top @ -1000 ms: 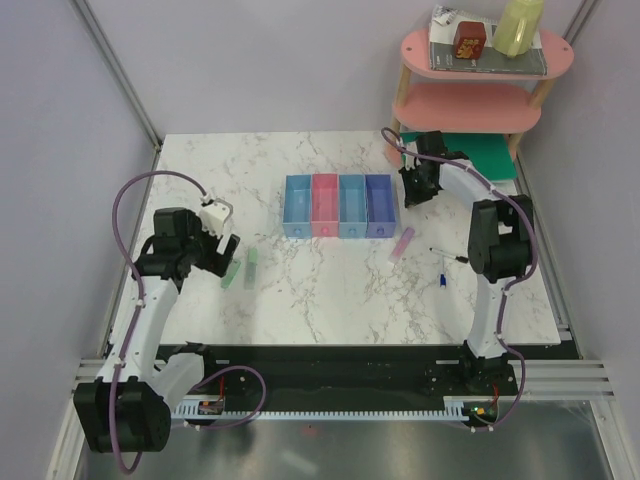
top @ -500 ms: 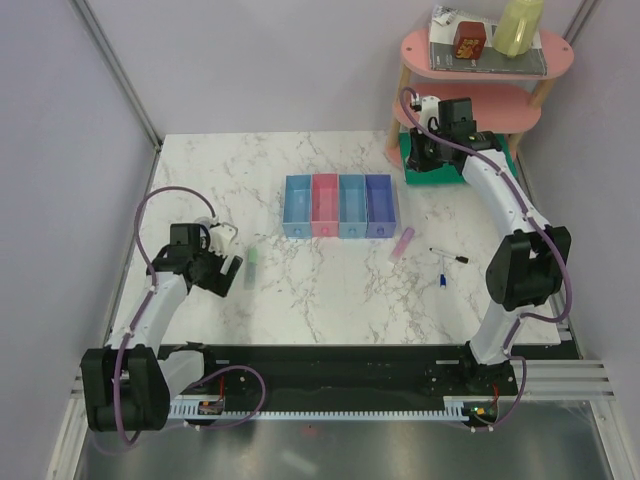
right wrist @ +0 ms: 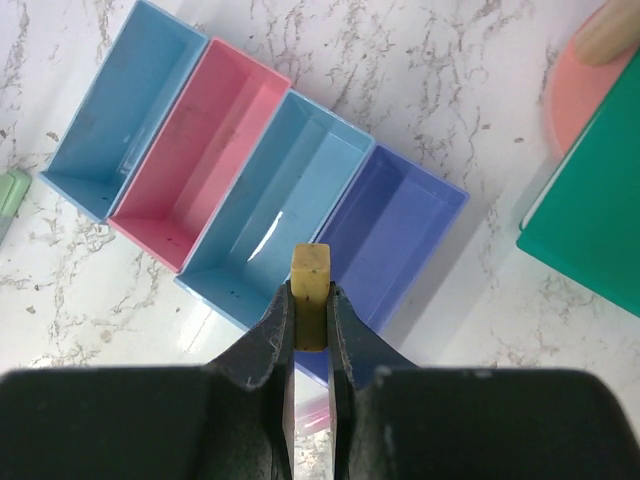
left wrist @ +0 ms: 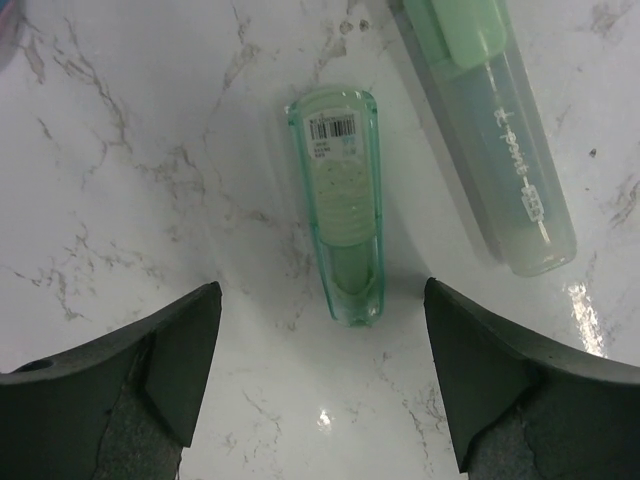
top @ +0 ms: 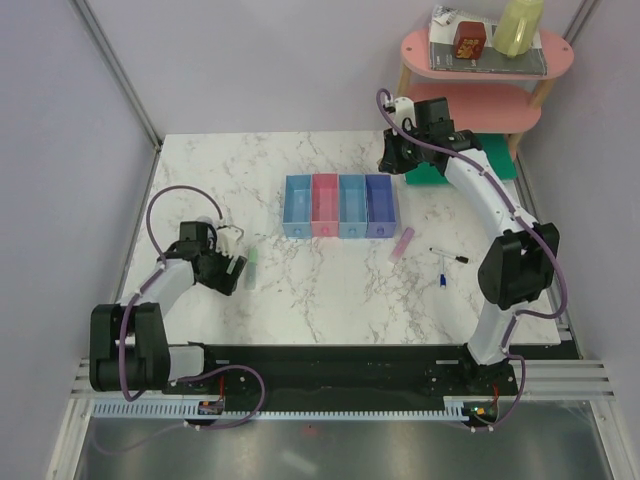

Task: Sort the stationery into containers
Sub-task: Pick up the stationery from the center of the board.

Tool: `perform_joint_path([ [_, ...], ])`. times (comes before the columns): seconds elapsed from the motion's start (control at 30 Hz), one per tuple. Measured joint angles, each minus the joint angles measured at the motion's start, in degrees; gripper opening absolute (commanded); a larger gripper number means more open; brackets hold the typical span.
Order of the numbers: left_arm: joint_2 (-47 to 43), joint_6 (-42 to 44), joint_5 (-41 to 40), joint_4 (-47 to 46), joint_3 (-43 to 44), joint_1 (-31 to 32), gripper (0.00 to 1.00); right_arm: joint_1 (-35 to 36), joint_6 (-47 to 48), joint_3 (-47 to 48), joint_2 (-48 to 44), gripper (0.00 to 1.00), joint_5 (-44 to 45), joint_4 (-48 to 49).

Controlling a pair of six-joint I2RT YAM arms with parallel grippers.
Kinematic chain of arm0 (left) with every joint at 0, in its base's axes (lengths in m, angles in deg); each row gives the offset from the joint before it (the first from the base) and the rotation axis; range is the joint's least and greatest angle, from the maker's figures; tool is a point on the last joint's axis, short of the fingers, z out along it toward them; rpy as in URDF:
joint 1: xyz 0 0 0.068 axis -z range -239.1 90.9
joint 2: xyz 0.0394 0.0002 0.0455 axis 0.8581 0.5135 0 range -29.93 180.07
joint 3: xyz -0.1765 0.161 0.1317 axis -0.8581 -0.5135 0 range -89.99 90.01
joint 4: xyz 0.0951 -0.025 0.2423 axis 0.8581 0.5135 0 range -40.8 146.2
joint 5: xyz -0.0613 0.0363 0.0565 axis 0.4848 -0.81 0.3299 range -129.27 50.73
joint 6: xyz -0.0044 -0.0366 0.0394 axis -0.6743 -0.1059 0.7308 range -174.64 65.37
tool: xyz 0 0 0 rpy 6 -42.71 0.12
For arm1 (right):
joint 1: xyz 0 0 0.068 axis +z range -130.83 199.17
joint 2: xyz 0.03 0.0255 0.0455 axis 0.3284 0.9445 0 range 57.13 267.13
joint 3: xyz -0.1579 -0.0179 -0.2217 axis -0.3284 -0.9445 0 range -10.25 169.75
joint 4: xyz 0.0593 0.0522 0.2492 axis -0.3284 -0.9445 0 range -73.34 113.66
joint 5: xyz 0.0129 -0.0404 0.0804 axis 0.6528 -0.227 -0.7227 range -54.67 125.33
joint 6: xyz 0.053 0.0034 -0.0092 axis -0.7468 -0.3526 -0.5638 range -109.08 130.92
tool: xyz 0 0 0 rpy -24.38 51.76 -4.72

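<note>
The left claw (left wrist: pixel 323 286) is spread directly above the pale green translucent short stick (left wrist: pixel 340 230). The stick lies on the marble table (top: pixel 330 290) toward its left edge, long axis crosswise to the closing line, with a second pale green stick (left wrist: pixel 490 150) just beside it. The right claw (right wrist: pixel 310 300), well apart, pinches a small yellowish block (right wrist: pixel 310 265) over the row of plastic bins (right wrist: pixel 395 215).

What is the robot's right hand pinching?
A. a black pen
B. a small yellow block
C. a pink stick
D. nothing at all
B: the right wrist view shows the right gripper shut on a small yellow block, held above the row of bins.
</note>
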Motion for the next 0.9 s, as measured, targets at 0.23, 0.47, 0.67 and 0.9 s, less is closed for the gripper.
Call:
perform_joint_path([
  [0.23,4.4,-0.2,1.1,-0.3,2.4,0.2,0.75,1.6,-0.7,1.9,2.8,0.15,-0.3,0.1],
  [0.47,6.8,-0.2,1.6,-0.2,4.3,0.6,0.55,2.8,-1.1,3.5,4.6,0.16,-0.2,0.0],
  [0.67,9.4,-0.3,2.7,0.6,6.5,2.1,0.18,3.9,-1.0,6.0,6.6,0.17,-0.2,0.1],
  [0.9,11.0,-0.3,3.3,1.7,8.4,3.2,0.02,5.6,-0.8,7.4,10.5,0.17,-0.2,0.0],
])
